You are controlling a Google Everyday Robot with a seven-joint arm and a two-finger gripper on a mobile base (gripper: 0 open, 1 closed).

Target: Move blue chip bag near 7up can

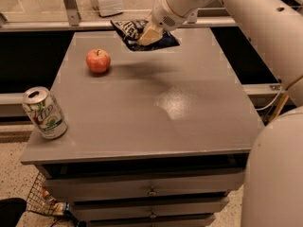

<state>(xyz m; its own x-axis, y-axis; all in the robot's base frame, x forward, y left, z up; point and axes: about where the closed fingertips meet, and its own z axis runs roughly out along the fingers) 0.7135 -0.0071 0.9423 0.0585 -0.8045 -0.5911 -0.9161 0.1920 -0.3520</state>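
Note:
The blue chip bag is held in the air above the far edge of the grey table, its dark shadow falling on the tabletop below. My gripper is shut on the bag, with a tan finger across its middle. The 7up can, silver-white with a green band, stands tilted at the table's front left corner, far from the bag.
A red apple sits on the table's left side, between the bag and the can. My white arm crosses the upper right and my base fills the lower right. Drawers sit below the tabletop. A wire basket stands on the floor at lower left.

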